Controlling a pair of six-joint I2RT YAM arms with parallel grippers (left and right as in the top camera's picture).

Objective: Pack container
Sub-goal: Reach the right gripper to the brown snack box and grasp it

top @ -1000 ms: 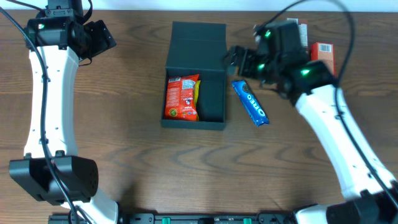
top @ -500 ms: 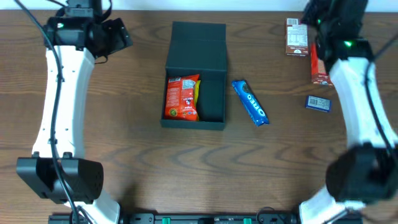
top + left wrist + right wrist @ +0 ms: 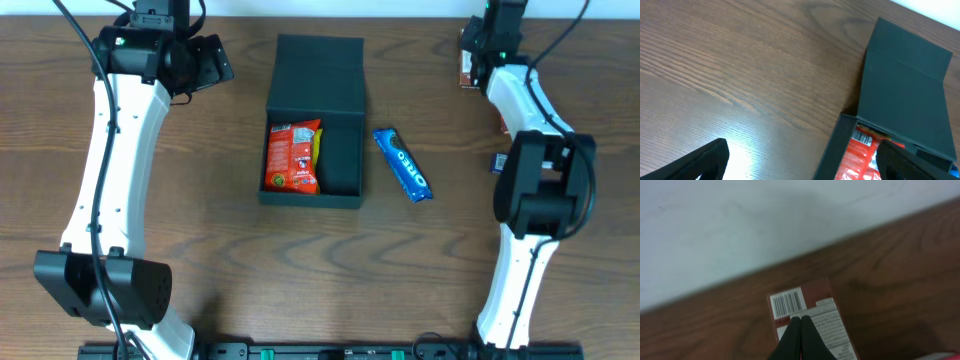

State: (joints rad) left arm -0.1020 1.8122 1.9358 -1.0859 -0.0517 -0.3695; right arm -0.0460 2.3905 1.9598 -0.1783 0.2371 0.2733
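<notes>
The container (image 3: 340,110), a black box with its flap lid (image 3: 318,68) folded back, lies mid-table. A red snack packet (image 3: 293,156) lies in its left half. A blue Oreo packet (image 3: 402,165) rests on the table just right of the box. My left gripper (image 3: 205,62) hangs open left of the lid. In the left wrist view the box's left wall (image 3: 837,150) and the red packet (image 3: 860,155) show between its fingers (image 3: 705,160). My right gripper (image 3: 801,318) is shut with nothing between its jaws, just above a red-brown carton (image 3: 812,302) at the far right back edge.
That carton (image 3: 467,60) lies by the table's back edge, close to the white wall (image 3: 765,225). A second red carton (image 3: 508,120) and a small blue packet (image 3: 496,160) sit partly under my right arm.
My right arm swung from beside the container to the back right corner and shut its jaws empty. My left arm shifted slightly right, still open.
</notes>
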